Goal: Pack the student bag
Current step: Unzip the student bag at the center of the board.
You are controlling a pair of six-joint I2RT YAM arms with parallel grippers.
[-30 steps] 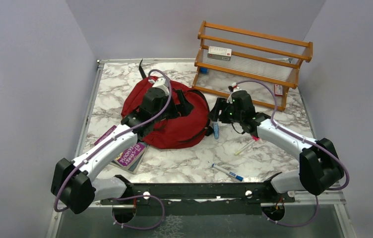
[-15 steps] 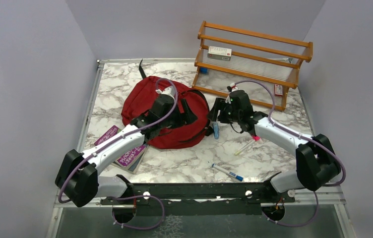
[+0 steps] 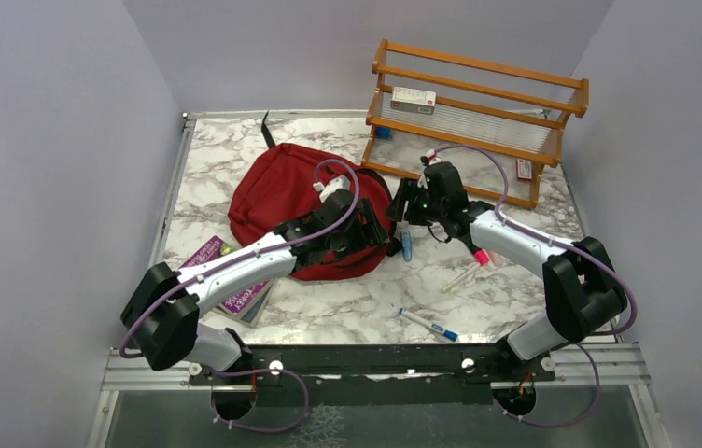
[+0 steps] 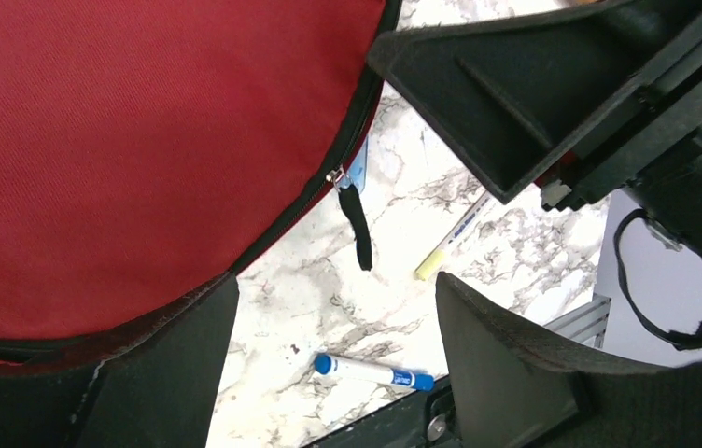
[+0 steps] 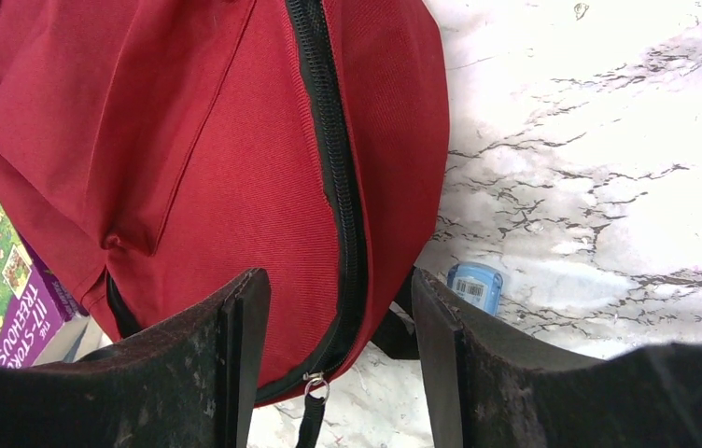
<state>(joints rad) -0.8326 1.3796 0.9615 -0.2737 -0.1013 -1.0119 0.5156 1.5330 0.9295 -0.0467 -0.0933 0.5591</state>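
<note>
Since a second ago my left arm has swung off the middle of the student bag (image 3: pixel 277 191) to its right-hand rim, and the right arm has edged in toward the same spot. I keep the bag lying flat on the back-left part of the worktop (image 3: pixel 347 313), and its zip (image 5: pixel 329 140) looks closed along the stretch I can see, so I judge nothing can go in yet. That is why both arms crowd the zipper pull (image 4: pixel 357 224), which dangles off the bag's rim onto the marble. The left pincer (image 4: pixel 333 280) is released, jaws apart above that pull and gripping nothing. The right pincer (image 5: pixel 338 280) is released too, its fingers straddling the zip track. I reckon one should pin the fabric while the other draws the pull. A purple book (image 3: pixel 235 291) waits at the bag's near-left side, and a blue-capped marker (image 3: pixel 428 326) lies toward the near edge.
</note>
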